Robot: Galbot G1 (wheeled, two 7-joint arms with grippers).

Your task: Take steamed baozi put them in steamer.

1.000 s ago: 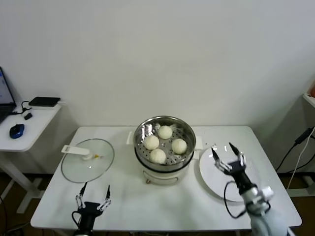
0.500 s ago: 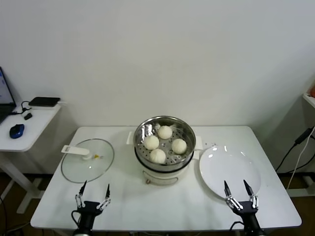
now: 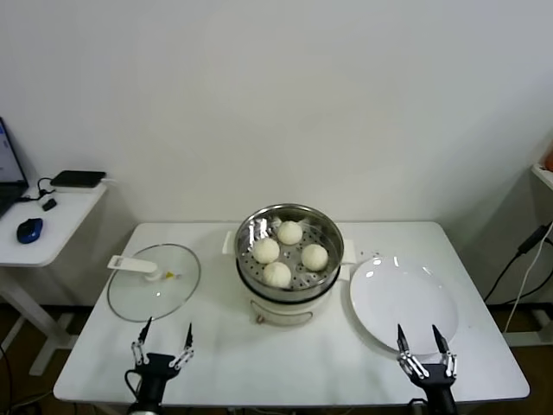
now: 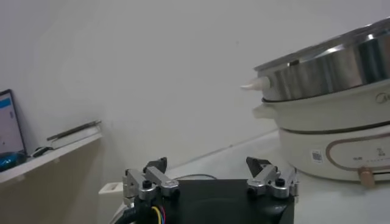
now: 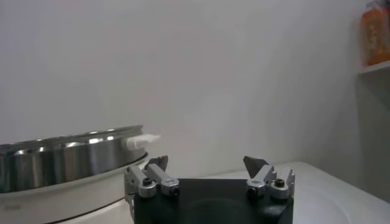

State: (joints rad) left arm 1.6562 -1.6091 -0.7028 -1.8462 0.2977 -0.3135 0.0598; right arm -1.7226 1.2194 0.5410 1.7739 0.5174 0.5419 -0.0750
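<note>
Several pale cream baozi [image 3: 290, 232] lie inside the shiny steel steamer [image 3: 251, 275] on its white base at the table's middle. The steamer also shows in the left wrist view [image 4: 329, 91] and in the right wrist view [image 5: 67, 155]; the buns are hidden there. My left gripper [image 3: 162, 339] is open and empty at the front left edge of the table. It also shows in its own wrist view [image 4: 210, 170]. My right gripper [image 3: 425, 341] is open and empty at the front right edge, just in front of the white plate [image 3: 403, 298]. It also shows in its own wrist view [image 5: 207, 167].
A round glass lid with a white handle [image 3: 154, 281] lies at the table's left. The flat white plate is bare. A side desk [image 3: 52, 216] with a blue mouse [image 3: 29, 229] stands at the far left.
My right gripper drew back from above the plate to the table's front right edge and lower. The left gripper and the buns have not moved.
</note>
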